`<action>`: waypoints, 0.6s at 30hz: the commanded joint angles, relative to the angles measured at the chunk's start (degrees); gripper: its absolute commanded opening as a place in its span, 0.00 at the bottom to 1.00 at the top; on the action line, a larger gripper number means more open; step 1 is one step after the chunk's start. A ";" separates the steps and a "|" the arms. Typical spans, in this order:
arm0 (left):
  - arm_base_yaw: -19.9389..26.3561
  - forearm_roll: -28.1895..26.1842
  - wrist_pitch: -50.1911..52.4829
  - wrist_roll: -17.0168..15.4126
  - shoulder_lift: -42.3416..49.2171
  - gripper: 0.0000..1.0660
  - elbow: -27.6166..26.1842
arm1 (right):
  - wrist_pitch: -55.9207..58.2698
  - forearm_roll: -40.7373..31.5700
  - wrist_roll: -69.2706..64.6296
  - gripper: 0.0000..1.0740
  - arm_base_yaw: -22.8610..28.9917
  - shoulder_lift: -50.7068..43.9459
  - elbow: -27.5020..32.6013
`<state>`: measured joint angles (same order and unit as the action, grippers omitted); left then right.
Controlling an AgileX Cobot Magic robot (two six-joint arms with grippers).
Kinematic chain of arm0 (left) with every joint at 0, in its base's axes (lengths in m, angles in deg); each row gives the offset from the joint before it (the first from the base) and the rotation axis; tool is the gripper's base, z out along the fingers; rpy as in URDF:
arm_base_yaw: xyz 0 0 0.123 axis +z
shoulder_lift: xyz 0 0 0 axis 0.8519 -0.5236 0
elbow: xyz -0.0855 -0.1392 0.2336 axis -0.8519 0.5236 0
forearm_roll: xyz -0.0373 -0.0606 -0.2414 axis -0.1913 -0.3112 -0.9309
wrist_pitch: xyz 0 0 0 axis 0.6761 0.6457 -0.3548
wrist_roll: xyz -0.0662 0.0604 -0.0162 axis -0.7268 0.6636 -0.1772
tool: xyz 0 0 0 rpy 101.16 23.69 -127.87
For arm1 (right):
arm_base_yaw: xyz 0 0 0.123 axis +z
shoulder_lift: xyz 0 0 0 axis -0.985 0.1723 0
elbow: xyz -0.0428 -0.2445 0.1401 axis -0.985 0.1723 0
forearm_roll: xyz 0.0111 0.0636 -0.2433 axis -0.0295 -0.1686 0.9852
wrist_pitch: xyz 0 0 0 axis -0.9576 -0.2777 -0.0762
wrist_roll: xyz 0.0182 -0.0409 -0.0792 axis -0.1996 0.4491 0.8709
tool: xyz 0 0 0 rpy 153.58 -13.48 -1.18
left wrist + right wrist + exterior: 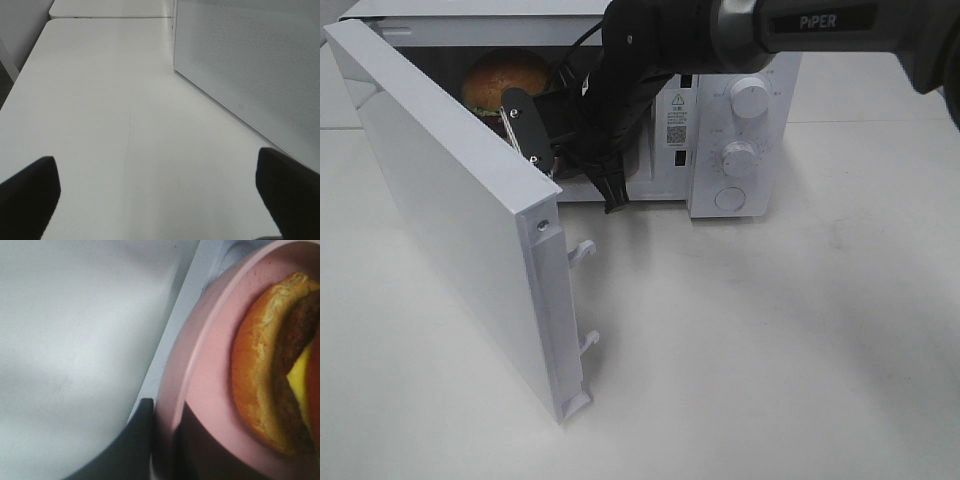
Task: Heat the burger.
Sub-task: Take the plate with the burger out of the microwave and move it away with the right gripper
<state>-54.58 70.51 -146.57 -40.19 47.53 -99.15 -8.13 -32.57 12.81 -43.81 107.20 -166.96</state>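
Right now I see the burger (504, 78) sitting on its pink plate (210, 390) inside the white microwave (720, 120), whose door (460, 230) stands swung wide open toward me on the table (770, 350). My right arm reaches into the cavity, and its wrist view shows the right gripper (162, 450) pinched tight on the plate's rim, just beside the bun. The left gripper (160, 192) hangs spread wide and empty above bare table, with the outer face of the door near one fingertip (287, 195).
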 commanded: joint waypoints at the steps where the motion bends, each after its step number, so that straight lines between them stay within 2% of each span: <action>1: 0.00 -0.17 0.69 -0.23 0.34 0.94 0.23 | -4.13 -2.35 4.35 0.00 -0.29 -3.04 1.20; 10: 0.00 -0.17 0.69 -0.23 0.34 0.94 0.23 | -4.58 -6.42 11.63 0.00 -0.92 -7.28 6.93; 18: 0.00 -0.17 0.69 -0.23 0.34 0.94 0.23 | -4.98 -6.70 13.64 0.00 -0.92 -10.83 12.61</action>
<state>-54.58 70.51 -146.57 -40.19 47.53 -99.15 -9.79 -38.29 24.67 -44.55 99.01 -155.79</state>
